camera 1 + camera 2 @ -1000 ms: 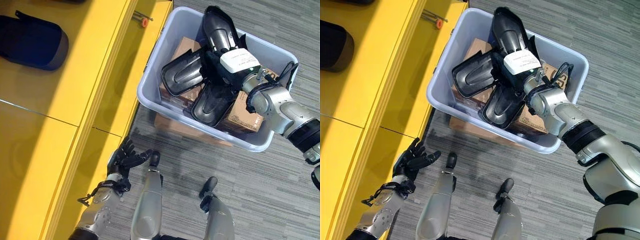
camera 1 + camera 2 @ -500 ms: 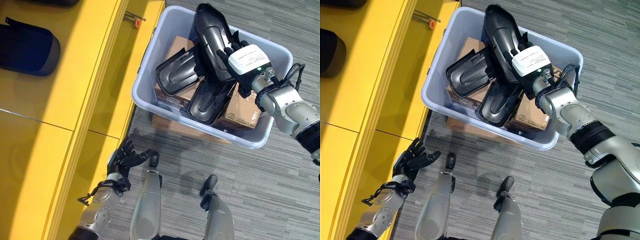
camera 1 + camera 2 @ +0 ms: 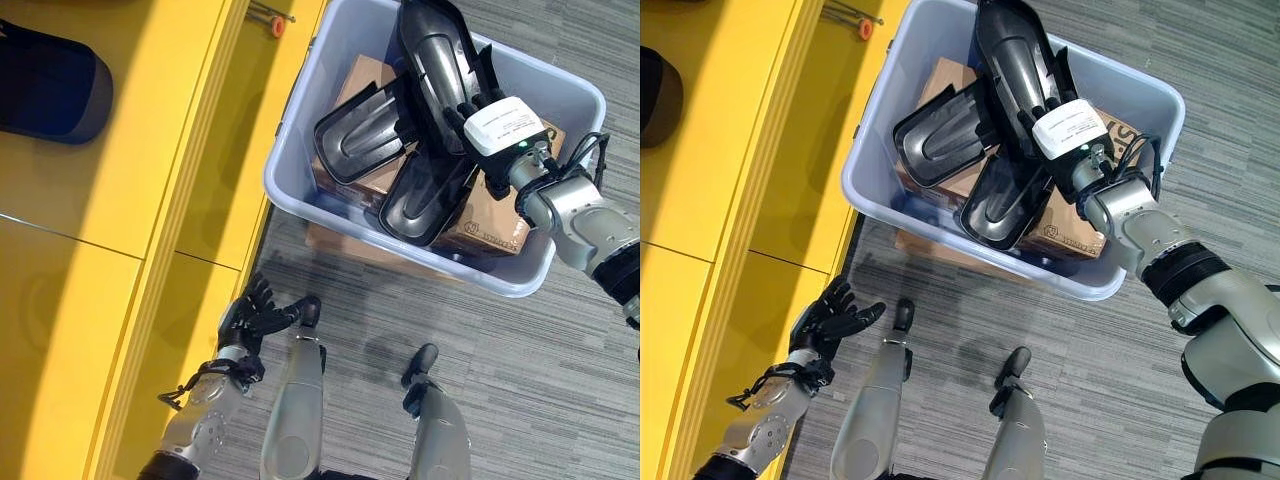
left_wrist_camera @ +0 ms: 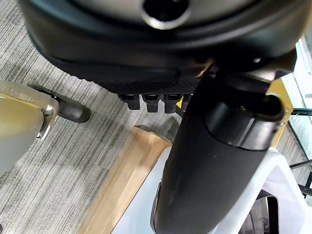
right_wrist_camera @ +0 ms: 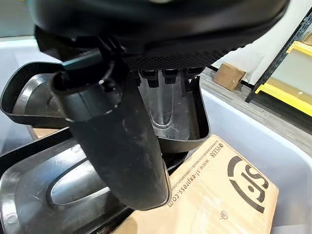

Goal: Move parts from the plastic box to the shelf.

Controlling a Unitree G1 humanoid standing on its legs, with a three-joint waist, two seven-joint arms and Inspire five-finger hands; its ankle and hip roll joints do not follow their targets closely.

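Right hand (image 3: 478, 108) now lower, open at top black part (image 3: 432, 45) in plastic box (image 3: 300, 190), left hand (image 3: 250, 318) open

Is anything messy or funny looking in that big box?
Yes. The black parts lie heaped crosswise on cardboard boxes inside the plastic box, and the topmost part tilts up over the far rim. The right hand rests on it. Nothing looks broken or spilled.

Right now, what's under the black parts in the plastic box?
Brown cardboard boxes lie under the three black parts in the plastic box; whatever is beneath the cardboard is covered.
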